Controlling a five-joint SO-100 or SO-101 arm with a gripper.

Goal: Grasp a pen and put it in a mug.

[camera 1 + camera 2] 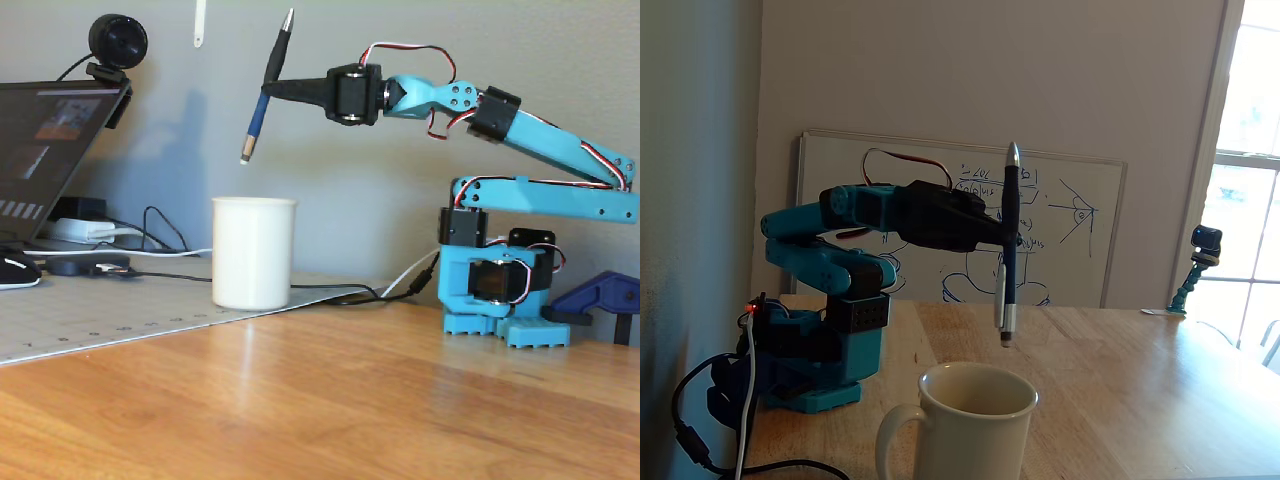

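In a fixed view: gripper [277, 88] clamped on pen [264, 90], tilted, eraser end lowest, hanging above mug [253, 252] rim and clear of it; no handle visible, laptop [45, 140] and webcam [117, 42] to the left, black cable [330, 289] trailing behind mug. In another fixed view: pen [1007, 245] near vertical, held at mid-barrel by gripper [1002, 240]; mug [965, 425] handle seen at left, whiteboard [1070, 215] behind.

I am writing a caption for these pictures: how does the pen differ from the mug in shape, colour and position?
The pen is slim, blue and black; the mug is wide, cylindrical and plain white. The pen hangs in the air, clamped by the gripper; the mug stands on the table. The pen leans slightly; the mug is upright. Neither touches the other.
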